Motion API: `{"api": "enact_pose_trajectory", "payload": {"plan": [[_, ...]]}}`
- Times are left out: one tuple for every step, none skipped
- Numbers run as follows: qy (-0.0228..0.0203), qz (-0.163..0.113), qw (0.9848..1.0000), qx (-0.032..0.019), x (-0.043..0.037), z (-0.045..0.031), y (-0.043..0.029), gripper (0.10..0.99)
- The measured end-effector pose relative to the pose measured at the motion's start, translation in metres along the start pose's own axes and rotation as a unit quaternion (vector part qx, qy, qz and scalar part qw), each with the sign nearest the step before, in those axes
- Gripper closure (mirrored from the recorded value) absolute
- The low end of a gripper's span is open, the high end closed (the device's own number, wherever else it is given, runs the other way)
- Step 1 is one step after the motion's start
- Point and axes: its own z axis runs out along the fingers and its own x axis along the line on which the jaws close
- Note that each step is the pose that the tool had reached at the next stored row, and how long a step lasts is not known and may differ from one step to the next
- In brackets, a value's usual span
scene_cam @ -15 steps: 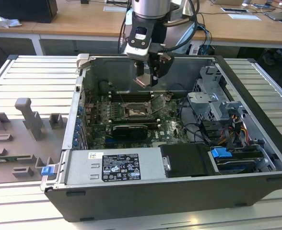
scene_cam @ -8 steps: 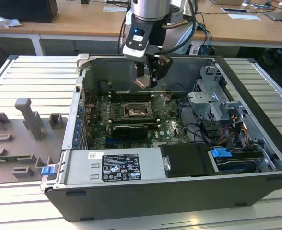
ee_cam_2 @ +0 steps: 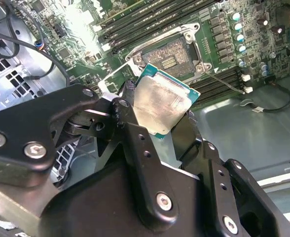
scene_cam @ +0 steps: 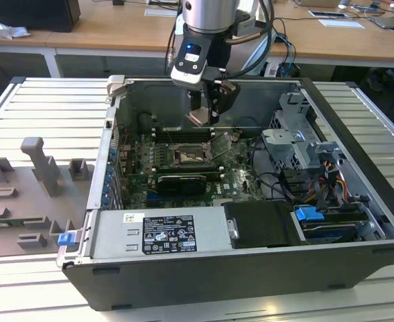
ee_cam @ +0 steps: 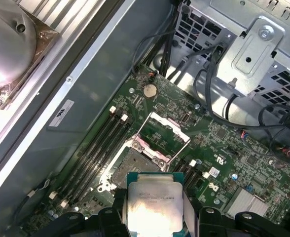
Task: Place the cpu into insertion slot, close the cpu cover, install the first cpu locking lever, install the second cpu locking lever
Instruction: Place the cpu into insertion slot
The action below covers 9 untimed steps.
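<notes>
Entry: gripper (scene_cam: 207,113), black, two-fingered, hanging from the arm inside an open computer case (scene_cam: 250,282) that is lying on its side on a ribbed metal table (scene_cam: 43,100). The gripper is clamping the cpu (ee_cam_2: 161,101) by two opposite edges, with one finger (ee_cam_2: 127,116) pressing on each side in the second wrist view. The cpu is being held in the air over the green motherboard (scene_cam: 240,181), tilted, with its silvery-beige metal top facing both wrist cameras and a green rim showing around it. It is not touching the board. The insertion slot (ee_cam: 130,165) is lying uncovered below the cpu, its dark pin field showing inside the silver frame. The cpu cover (ee_cam: 167,131) is standing swung up off the slot, hinged on the side toward the exterior view's right. A thin locking lever (ee_cam_2: 224,83) is reaching out from the frame across the neighbouring memory slots (ee_cam: 98,150). Other contents: a long black graphics card (scene_cam: 181,182) is sitting on the board near the slot, a labelled power supply (scene_cam: 160,233) is lying along the near wall, and a metal drive cage (scene_cam: 297,141) with cables is occupying the case toward the exterior view's right. Grey fixtures (scene_cam: 39,161) are standing on the table outside the case, at the exterior view's left.
</notes>
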Motion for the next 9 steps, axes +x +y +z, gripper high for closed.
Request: {"api": "enact_pose_trajectory", "payload": {"plan": [[0.0000,0.000,1.0000,0.0000,0.0000,0.0005,0.0000,0.545],[-0.0001,0.001,1.0000,0.0000,0.0000,0.0010,-0.0001,0.545],[-0.0001,0.001,1.0000,0.0000,0.0000,0.0015,-0.0001,0.545],[-0.0002,0.002,1.0000,0.0000,0.0000,0.0020,-0.0002,0.545],[-0.0002,0.002,1.0000,0.0000,0.0000,0.0024,-0.0002,0.545],[-0.0002,0.002,1.0000,0.0001,0.0000,0.0027,-0.0002,0.545],[-0.0002,0.003,1.0000,0.0001,0.0000,0.0030,-0.0003,0.545],[-0.0002,0.003,1.0000,0.0000,-0.0001,0.0032,-0.0003,0.545],[-0.0003,0.003,1.0000,0.0000,-0.0001,0.0036,-0.0003,0.545]]}}
